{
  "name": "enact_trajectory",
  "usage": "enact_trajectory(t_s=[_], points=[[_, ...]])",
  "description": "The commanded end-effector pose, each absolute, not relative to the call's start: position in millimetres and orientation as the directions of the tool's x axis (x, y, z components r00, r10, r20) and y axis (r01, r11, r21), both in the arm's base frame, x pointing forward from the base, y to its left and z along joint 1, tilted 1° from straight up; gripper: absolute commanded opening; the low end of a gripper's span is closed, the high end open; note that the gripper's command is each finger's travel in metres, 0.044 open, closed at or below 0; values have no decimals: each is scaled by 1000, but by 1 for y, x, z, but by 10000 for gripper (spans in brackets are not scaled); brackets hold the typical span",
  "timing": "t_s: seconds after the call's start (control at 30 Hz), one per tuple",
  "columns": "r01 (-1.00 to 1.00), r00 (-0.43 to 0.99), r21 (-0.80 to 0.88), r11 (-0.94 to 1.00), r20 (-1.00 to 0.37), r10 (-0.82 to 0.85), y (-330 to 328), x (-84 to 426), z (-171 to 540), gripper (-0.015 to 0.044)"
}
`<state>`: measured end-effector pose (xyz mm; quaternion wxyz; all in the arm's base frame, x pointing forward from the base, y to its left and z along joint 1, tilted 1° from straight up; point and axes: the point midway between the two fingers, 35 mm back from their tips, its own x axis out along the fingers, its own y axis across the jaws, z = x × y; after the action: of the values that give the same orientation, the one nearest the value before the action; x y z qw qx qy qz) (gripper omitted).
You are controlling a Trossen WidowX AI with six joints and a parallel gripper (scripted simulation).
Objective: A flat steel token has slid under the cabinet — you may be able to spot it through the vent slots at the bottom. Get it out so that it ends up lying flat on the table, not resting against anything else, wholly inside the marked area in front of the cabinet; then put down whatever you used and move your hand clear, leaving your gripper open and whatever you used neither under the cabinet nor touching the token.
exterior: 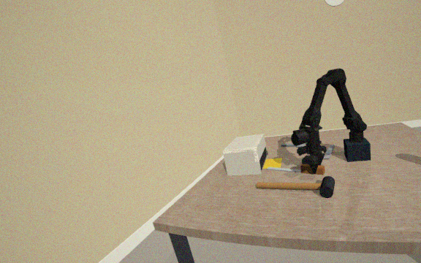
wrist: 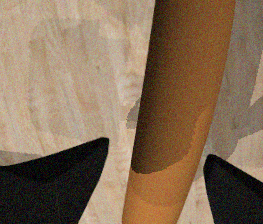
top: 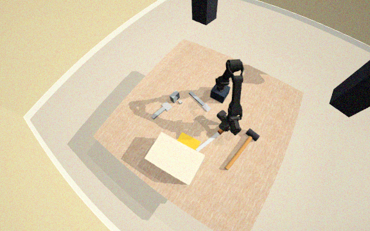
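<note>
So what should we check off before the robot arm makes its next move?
1. Gripper open: ok, there is a gap on both sides of the brown handle.
2. Gripper clear of the tool: not ok, its fingers straddle that handle.
3. Token lying in the yellow area: cannot tell, no token is discernible.
4. Blade out from under the cabinet: cannot tell, its tip lies close to the front edge.
5. Hammer outside the yellow area: ok.
</note>
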<state>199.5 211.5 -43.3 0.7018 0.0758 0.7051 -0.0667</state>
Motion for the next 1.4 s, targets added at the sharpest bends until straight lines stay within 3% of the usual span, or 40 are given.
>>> enact_trajectory(t_s=[0.0, 0.27, 0.37, 0.77, 0.9, 1.37], points=[[201, -5, 13, 980, -1000, 14, 211, 199, -44, 270], [203, -5, 13, 979, -1000, 14, 211, 195, -48, 270], [198, 3, 20, 980, -1000, 20, 213, 199, -45, 191], [198, 3, 20, 980, -1000, 20, 213, 199, -45, 111], [198, 3, 20, 980, -1000, 20, 213, 199, -45, 6], [160, -1, 16, 987, -1000, 16, 210, 216, -45, 0]])
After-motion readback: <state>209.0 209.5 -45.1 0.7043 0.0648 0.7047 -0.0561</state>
